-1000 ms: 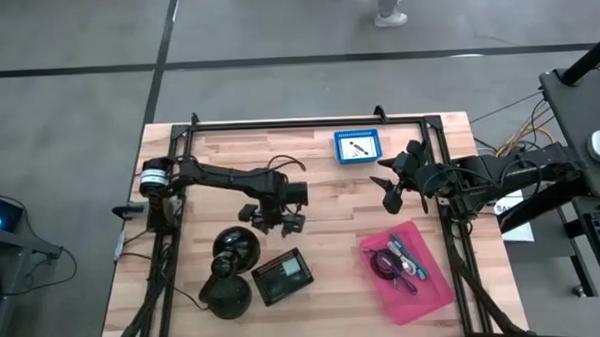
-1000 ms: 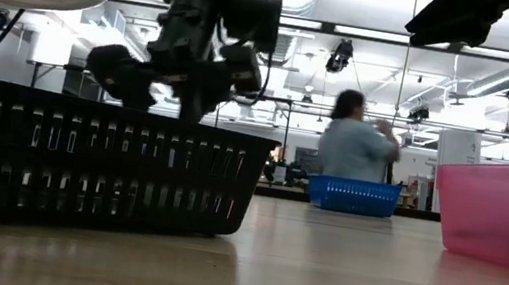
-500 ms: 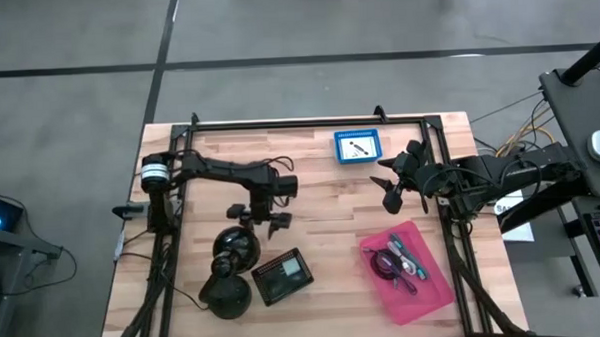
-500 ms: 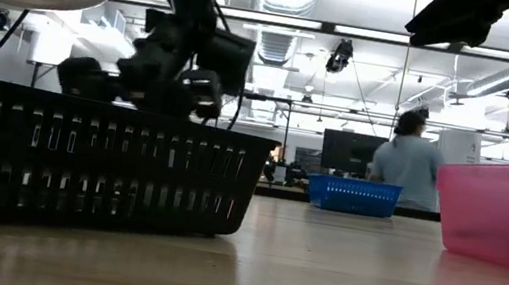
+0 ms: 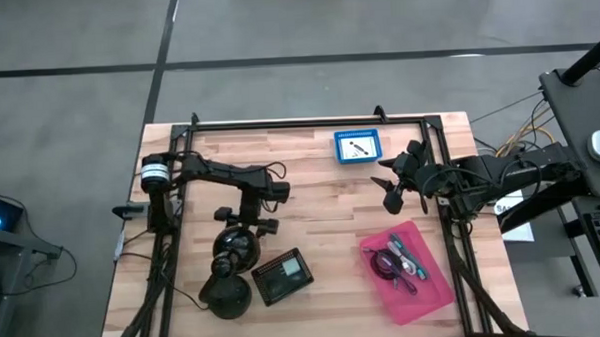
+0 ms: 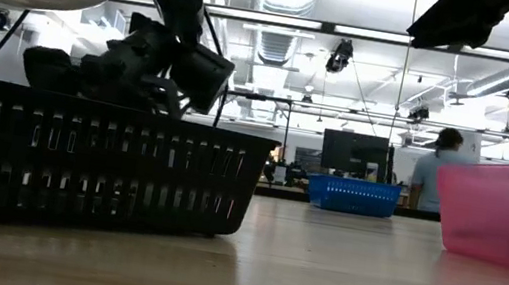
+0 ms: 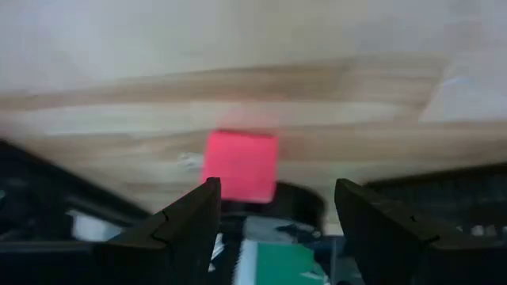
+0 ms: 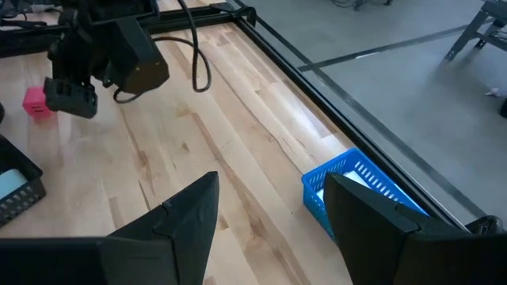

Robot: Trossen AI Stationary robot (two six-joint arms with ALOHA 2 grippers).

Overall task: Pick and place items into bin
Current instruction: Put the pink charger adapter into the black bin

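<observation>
One pink cube lies on the wooden surface, framed between the spread fingers of the left pincer, which hovers over it empty. Close by sit one black desk lamp and one black basket. The right pincer waits open, empty, near one blue basket. One pink bin holds several items.

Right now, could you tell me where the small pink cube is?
The pink cube lies on the bare wooden table, directly below the open left gripper, beside the black basket.
</observation>
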